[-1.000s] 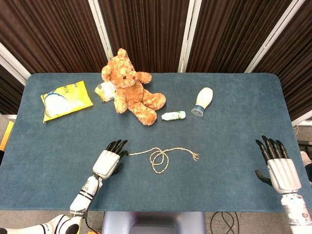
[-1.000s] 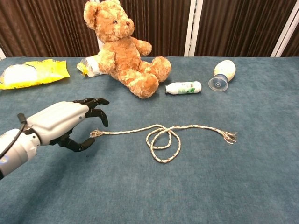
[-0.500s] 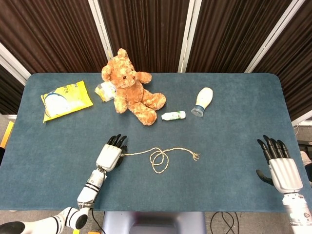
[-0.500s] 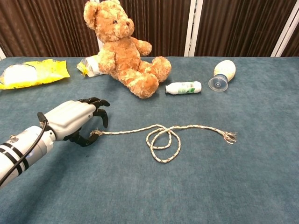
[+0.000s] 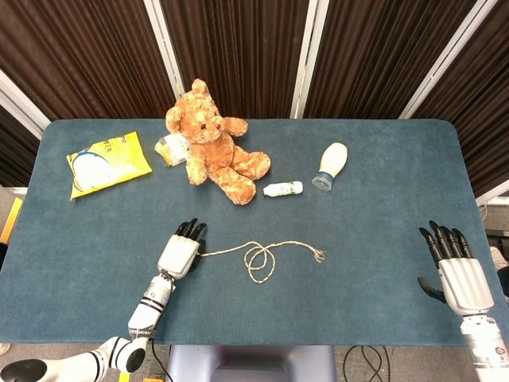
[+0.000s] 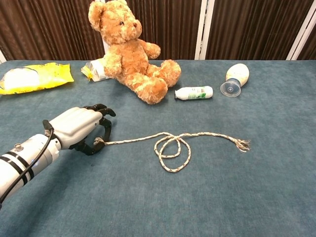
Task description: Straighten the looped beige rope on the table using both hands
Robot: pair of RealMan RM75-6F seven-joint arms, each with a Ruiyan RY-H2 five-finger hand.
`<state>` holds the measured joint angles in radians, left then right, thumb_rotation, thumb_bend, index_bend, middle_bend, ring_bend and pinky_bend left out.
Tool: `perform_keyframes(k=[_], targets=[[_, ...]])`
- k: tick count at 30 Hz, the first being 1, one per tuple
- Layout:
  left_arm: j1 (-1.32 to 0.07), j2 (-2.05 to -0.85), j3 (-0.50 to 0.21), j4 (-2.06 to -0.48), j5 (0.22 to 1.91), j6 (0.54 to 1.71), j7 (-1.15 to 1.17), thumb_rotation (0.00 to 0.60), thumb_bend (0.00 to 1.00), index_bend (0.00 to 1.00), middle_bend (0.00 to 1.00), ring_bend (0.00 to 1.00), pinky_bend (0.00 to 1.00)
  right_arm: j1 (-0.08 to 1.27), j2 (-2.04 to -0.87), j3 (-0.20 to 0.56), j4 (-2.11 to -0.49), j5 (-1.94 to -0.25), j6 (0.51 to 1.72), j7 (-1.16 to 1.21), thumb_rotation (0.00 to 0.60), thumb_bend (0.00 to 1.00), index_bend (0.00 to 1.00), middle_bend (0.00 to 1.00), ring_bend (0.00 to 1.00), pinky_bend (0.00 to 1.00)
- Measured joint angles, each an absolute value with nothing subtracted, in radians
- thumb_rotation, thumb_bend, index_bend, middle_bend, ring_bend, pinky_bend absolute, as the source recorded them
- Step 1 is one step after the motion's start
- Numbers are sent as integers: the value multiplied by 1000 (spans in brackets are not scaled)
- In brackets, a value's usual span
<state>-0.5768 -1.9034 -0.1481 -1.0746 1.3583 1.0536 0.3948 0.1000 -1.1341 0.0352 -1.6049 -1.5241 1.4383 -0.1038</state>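
Left hand [image 6: 81, 129] has its fingers curled down onto the near end of the beige rope [image 6: 173, 145], seemingly pinching it, though the contact is partly hidden; right hand [image 5: 460, 269] hovers spread and empty, well apart at the table [image 5: 382, 302] edge. Risk: a one-sided pull drags the whole rope or tightens the loop; thin twisted cord may slip; far end frayed; cloth surface napped.

beige rope [image 6: 173, 145], teal table [image 6: 256, 192], tan teddy bear [image 6: 129, 52], yellow packet [image 6: 32, 76]
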Motion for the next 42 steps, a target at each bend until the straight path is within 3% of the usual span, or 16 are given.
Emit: perform_keyframes(k=[14, 21, 23, 32, 42], targets=[[-573, -1862, -132, -1113, 1385, 1107, 386, 600, 442, 659, 150, 28, 175, 114, -1169, 30, -1574, -1561, 1437, -114, 600, 315, 8, 0, 0, 0], [-557, -1805, -103, -1188, 1418, 1142, 393, 600, 444, 658, 151, 28, 176, 167, -1251, 30, -1525, -1597, 1387, -132, 600, 316, 330, 0, 0, 0], [-554, -1793, -98, -1203, 1420, 1147, 394, 600, 443, 658, 151, 29, 176, 181, -1270, 34, -1520, -1599, 1374, -155, 600, 316, 379, 0, 0, 0], [-537, -1758, -90, -1227, 1417, 1162, 377, 600, 443, 662, 151, 31, 176, 263, -1409, 77, -1516, -1540, 1267, -369, 600, 315, 465, 0, 0, 0], [-531, -1734, -86, -1224, 1415, 1162, 343, 600, 443, 666, 152, 34, 177, 345, -1613, 132, -1408, -1425, 1199, -537, 600, 315, 518, 0, 0, 0]])
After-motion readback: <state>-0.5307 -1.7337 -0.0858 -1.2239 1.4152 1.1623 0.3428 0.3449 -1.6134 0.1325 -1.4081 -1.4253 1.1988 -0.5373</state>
